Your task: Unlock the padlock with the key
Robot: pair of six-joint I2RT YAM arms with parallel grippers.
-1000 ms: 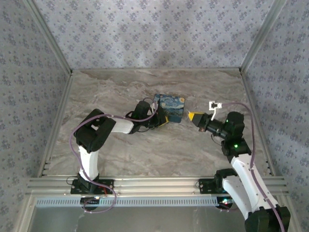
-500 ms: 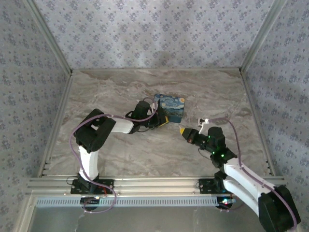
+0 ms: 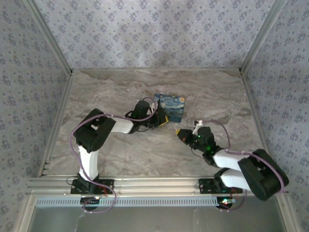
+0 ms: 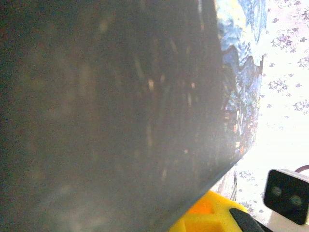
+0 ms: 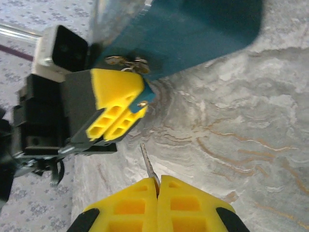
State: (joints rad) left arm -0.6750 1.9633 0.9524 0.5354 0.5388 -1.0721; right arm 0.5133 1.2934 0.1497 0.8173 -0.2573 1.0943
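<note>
My left gripper is shut on the small blue padlock at the near-left corner of the blue-and-yellow painted tin. In the right wrist view its yellow fingers clamp the blue padlock, its metal keyhole showing. A tiny metal piece on the tin's edge, just above those fingers, looks like its latch. My right gripper is shut on the key. The key's thin blade points at the left gripper, a short gap away. In the left wrist view the tin's dark side is pressed close, with one yellow finger below it.
The marble table has metal rails and patterned walls on three sides. The right arm's elbow lies low at the near right. The right wrist's white camera box shows beside the tin.
The right arm folded down and drew its gripper with the key toward the near left, closer to the tin's corner. The left arm and tin stayed put.
</note>
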